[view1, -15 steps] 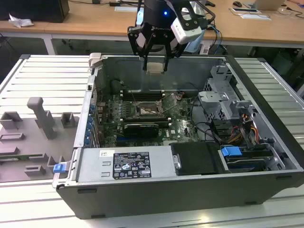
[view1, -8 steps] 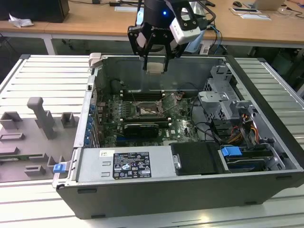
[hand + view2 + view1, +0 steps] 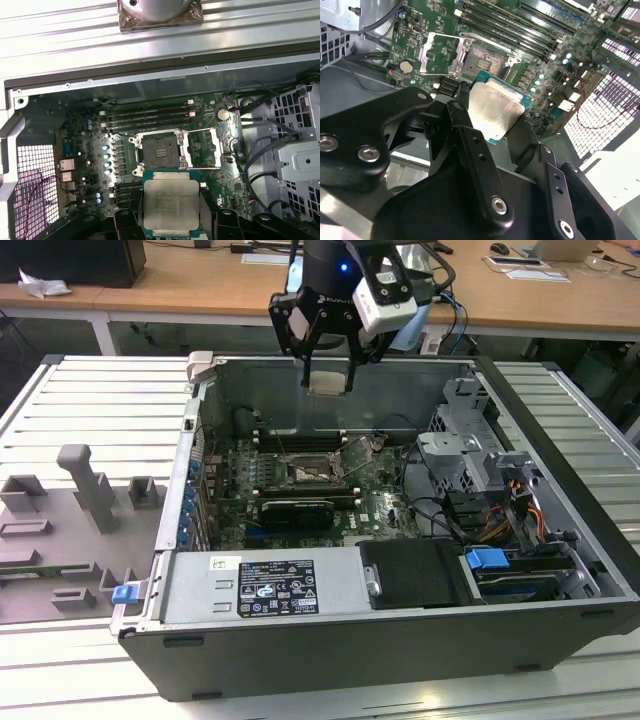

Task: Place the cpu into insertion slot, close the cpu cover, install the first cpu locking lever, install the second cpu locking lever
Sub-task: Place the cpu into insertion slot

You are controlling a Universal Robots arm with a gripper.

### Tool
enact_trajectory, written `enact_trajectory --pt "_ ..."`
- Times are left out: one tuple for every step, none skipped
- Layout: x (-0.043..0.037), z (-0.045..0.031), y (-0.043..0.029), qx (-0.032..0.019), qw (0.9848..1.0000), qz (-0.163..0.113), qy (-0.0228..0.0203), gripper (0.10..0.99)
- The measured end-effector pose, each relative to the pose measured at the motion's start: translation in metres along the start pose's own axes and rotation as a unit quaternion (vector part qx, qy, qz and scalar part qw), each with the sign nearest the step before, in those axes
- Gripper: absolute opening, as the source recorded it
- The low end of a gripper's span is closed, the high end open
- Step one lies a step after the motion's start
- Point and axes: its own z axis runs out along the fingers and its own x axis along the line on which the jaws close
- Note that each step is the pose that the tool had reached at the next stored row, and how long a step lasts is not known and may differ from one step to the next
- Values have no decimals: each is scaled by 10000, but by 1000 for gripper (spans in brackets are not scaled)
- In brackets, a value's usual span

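An open computer case [image 3: 300, 665] sits on a ribbed grey tabletop [image 3: 100, 400], with grey blocks [image 3: 88, 480] beside it at the exterior view's left.

Side edges of cpu [image 3: 492, 112] covered by clamping fingers [image 3: 465, 135] in both wrist views. Cpu underside unseen throughout. Arm [image 3: 325, 260] cut off above the wrist by exterior view's top edge. Slot [image 3: 305, 472] in that view too small for inner detail to be told.

Silver-beige cpu [image 3: 171, 204], black tool [image 3: 327, 372], green circuit board [image 3: 227, 177], dark-centred insertion slot [image 3: 159, 150], silvery cpu cover [image 3: 217, 148]
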Motion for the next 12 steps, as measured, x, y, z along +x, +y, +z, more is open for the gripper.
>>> enact_trajectory --pt "0 0 0 0 10000 56 -5 541" --pt "0 0 0 -1 10000 95 -8 541" --pt "0 0 0 -2 9999 146 -13 541" --pt "0 0 0 -2 9998 191 -16 541" --pt "0 0 0 -2 9997 262 -23 541" --pt "0 0 0 -1 9995 308 -27 541" --pt "0 0 0 -1 9994 356 -32 541" --pt "0 0 0 0 9990 448 -40 541" --pt "0 0 0 -1 9987 517 -46 541" --pt "0 0 0 0 9984 564 -51 541" --pt "0 1 0 0 9981 611 -55 541" --pt "0 1 0 0 9978 661 -60 541"
